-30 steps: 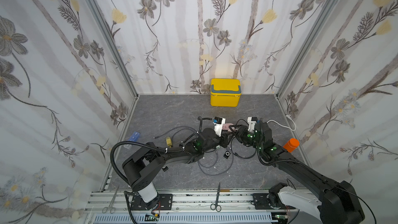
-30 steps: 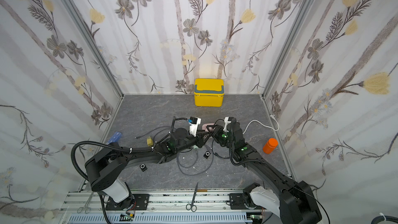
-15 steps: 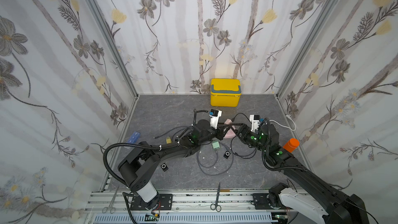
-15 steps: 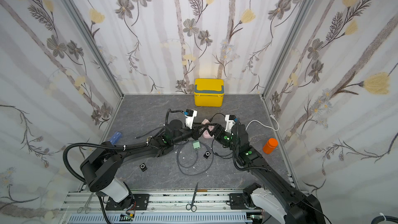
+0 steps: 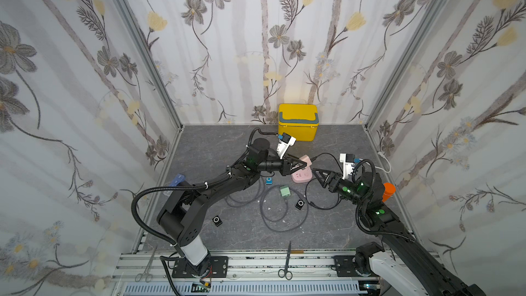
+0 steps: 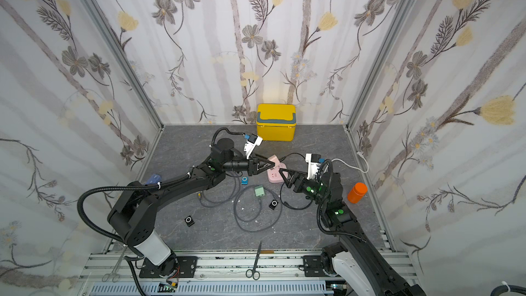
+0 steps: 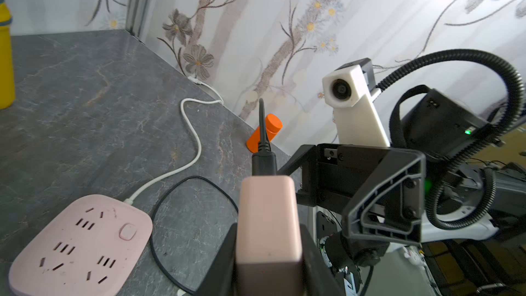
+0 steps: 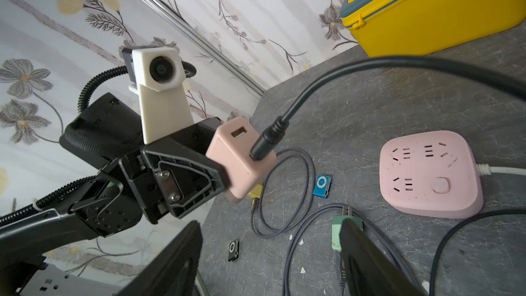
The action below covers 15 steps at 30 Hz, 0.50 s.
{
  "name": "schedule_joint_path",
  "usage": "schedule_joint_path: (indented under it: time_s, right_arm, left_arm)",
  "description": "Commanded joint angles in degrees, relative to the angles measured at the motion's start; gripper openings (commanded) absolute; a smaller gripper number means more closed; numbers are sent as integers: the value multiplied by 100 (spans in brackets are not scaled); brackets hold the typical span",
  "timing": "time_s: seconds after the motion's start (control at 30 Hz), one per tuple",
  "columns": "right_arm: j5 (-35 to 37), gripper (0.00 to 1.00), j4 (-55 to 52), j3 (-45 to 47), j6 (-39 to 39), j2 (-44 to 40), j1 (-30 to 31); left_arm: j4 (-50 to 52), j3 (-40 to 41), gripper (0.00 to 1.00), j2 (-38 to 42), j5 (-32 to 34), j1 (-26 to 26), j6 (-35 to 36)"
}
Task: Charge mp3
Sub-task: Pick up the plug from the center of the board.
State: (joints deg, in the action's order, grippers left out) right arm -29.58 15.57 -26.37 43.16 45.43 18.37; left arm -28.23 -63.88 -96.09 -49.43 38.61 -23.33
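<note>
The right pincer [image 5: 317, 176] has just sprung apart and backed off, leaving the black cable [image 8: 313, 86] seated in the pink charger [image 8: 240, 160] that the left pincer [image 7: 267, 249] clamps, while the blue mp3 player [image 5: 269, 180] lies on the surface [image 5: 216, 149].

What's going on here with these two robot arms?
The left gripper grips a pink charger block, a black cable plugged into it, above the table. The right gripper is open and empty, facing it. The pink power strip lies below, nothing plugged in; a blue mp3 player lies nearby.
</note>
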Motion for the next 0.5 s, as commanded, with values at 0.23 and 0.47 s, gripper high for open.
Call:
schedule_joint_path:
  time_s: [0.23, 0.47]
  right_arm:
    - [-473, 63, 1381, 329, -421, -130, -44]
    - [-680, 61, 1921, 334, -384, 241, -53]
  left_arm:
    - [191, -351, 4, -105, -1311, -93, 66]
    - [212, -450, 4, -195, -1513, -106, 57]
